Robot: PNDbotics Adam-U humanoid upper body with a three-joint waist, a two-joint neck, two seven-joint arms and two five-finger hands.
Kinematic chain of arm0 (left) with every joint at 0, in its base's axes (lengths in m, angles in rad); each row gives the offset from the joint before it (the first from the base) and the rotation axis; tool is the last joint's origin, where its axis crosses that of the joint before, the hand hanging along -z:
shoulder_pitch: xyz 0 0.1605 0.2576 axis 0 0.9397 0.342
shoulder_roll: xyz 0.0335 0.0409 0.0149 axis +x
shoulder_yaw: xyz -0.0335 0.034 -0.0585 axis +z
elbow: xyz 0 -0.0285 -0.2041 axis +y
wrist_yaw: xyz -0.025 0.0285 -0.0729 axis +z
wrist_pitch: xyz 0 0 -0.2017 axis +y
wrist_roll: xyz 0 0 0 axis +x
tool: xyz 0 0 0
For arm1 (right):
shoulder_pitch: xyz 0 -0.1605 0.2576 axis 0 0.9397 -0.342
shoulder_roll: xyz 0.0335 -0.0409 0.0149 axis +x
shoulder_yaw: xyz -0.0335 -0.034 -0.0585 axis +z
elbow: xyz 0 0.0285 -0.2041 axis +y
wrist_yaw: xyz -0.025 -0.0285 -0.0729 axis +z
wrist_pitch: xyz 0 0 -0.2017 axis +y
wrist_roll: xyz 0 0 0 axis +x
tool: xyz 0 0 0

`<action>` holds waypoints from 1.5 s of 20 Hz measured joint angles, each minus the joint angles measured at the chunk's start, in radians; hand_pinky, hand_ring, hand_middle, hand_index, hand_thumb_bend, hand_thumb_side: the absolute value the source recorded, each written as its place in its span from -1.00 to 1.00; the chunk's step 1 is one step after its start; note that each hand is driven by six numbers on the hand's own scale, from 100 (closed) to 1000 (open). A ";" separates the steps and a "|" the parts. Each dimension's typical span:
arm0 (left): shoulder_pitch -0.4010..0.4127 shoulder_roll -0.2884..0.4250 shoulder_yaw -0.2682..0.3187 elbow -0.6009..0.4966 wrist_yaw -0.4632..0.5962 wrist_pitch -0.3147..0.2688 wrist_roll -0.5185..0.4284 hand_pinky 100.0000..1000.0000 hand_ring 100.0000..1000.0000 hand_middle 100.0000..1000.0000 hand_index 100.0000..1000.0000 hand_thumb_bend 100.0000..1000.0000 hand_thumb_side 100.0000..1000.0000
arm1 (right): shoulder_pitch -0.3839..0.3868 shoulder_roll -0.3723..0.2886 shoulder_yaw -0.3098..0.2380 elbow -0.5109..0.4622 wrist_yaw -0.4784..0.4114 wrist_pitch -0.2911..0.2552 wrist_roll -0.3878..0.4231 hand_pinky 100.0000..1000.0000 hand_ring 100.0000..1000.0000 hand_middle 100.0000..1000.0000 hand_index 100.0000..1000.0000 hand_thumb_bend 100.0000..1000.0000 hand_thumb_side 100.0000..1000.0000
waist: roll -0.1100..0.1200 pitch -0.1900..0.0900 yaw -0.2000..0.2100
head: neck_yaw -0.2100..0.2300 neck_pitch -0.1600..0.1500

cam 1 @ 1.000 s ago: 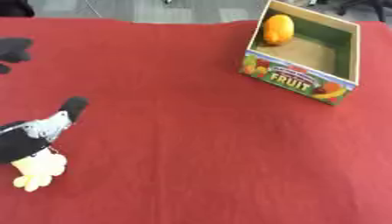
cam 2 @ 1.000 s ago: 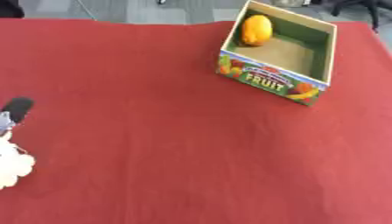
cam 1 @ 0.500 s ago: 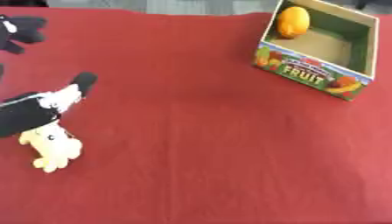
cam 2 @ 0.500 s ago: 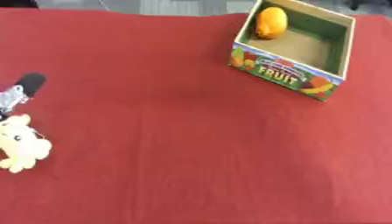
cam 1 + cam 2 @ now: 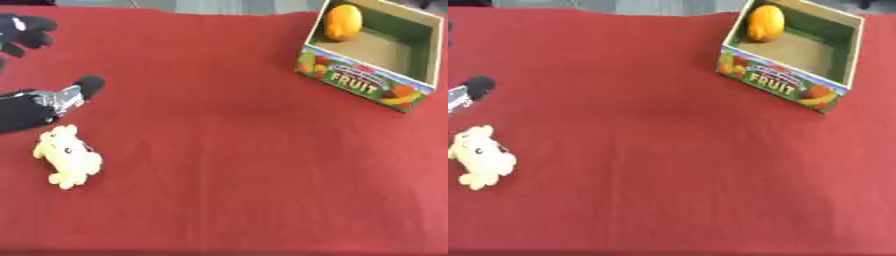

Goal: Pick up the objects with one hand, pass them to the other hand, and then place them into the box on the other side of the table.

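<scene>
Left eye view: a red tablecloth (image 5: 227,150) covers the table. At the left edge the robot's left hand (image 5: 39,105) reaches in, black with silver joints, one finger stretched out straight and holding nothing. Just below it, apart from it, a small yellow plush toy (image 5: 66,157) lies on the cloth. Black fingers also show at the upper left corner. Far across, at the upper right, stands an open cardboard box (image 5: 367,85) printed with fruit and the word FRUIT, with an orange fruit (image 5: 342,21) inside its far left corner.

Right eye view: only a fingertip of the left hand shows at the left edge, above the toy. The right hand is out of sight.
</scene>
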 measured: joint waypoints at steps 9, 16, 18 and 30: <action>-0.095 0.114 0.035 0.117 -0.006 0.099 -0.164 0.48 0.47 0.35 0.67 0.33 0.09 | -0.045 0.031 0.078 0.046 0.076 -0.015 0.078 0.88 1.00 0.58 0.90 -1.00 -0.13 | 0.003 -0.016 -0.011 | 0.026 0.010; -0.137 0.138 0.037 0.279 -0.059 0.109 -0.243 0.52 0.50 0.39 0.69 0.52 -0.08 | -0.052 0.064 0.119 0.062 0.139 -0.040 0.124 0.89 1.00 0.63 0.93 -1.00 -0.13 | 0.003 -0.017 -0.022 | 0.054 0.010; -0.142 0.138 0.042 0.312 -0.073 0.106 -0.255 0.53 0.51 0.39 0.69 0.57 -0.14 | -0.046 0.071 0.123 0.064 0.155 -0.048 0.134 0.89 1.00 0.63 0.93 -1.00 -0.12 | 0.003 -0.017 -0.026 | 0.063 0.010; -0.142 0.173 0.053 0.405 -0.109 0.081 -0.328 0.58 0.52 0.43 0.68 0.78 -0.31 | 0.120 0.075 0.012 0.053 0.124 -0.066 0.086 0.92 1.00 0.62 0.93 -1.00 -0.04 | -0.004 -0.015 -0.057 | 0.135 0.010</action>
